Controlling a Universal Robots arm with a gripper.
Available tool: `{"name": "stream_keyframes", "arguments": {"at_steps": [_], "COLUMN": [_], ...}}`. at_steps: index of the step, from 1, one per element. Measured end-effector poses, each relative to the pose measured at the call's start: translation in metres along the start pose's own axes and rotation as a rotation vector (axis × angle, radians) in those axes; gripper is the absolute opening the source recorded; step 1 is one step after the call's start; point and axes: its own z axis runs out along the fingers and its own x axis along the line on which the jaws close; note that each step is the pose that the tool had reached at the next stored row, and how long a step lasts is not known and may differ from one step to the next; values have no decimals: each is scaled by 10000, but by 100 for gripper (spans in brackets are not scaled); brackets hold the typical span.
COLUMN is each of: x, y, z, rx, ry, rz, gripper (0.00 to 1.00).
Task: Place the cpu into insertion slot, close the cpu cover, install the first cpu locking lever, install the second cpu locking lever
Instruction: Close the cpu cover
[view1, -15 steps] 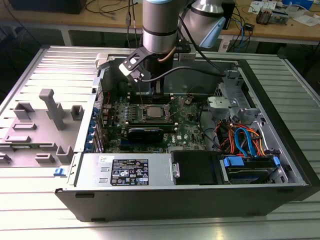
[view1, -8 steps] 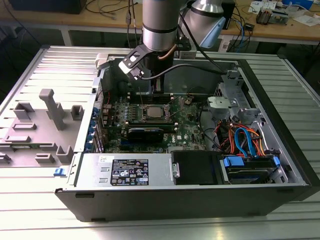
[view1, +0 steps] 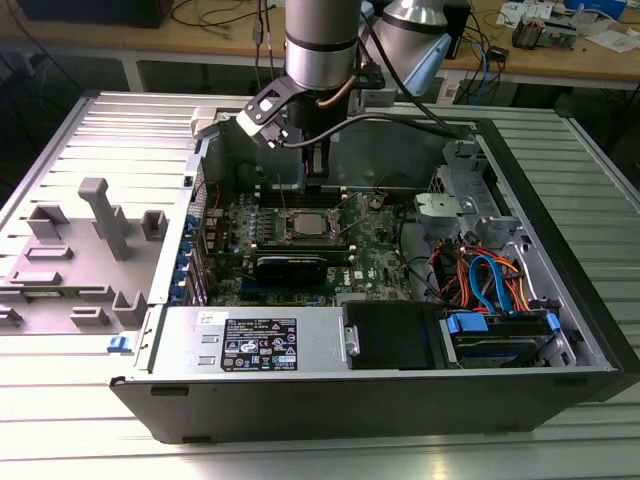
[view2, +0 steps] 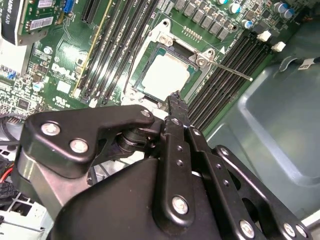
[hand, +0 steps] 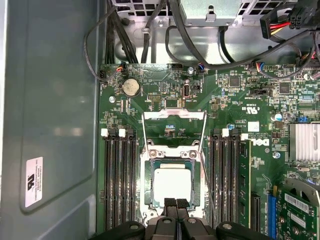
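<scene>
The arm (view1: 320, 40) hangs vertically, its gripper (hand: 175, 203) closed just above the cpu (hand: 171, 183).

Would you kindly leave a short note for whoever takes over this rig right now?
The claw is shut and empty, by the edge of the cpu.
The cpu sits in the slot.
The cover looks raised, not down over the cpu.
One lever sticks out free, unlatched.
Done: cpu placed.
Left: cover, both levers.
</scene>
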Motion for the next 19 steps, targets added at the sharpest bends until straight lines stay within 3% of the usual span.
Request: {"name": "stream_keyframes", "arguments": {"at_steps": [15,19], "x": [0,-2], "y": [1,140], "z": [-7,-1], "rx": [2,2], "ry": [-3,-4], "rz": [-2,-1], "gripper": [11,11]}}
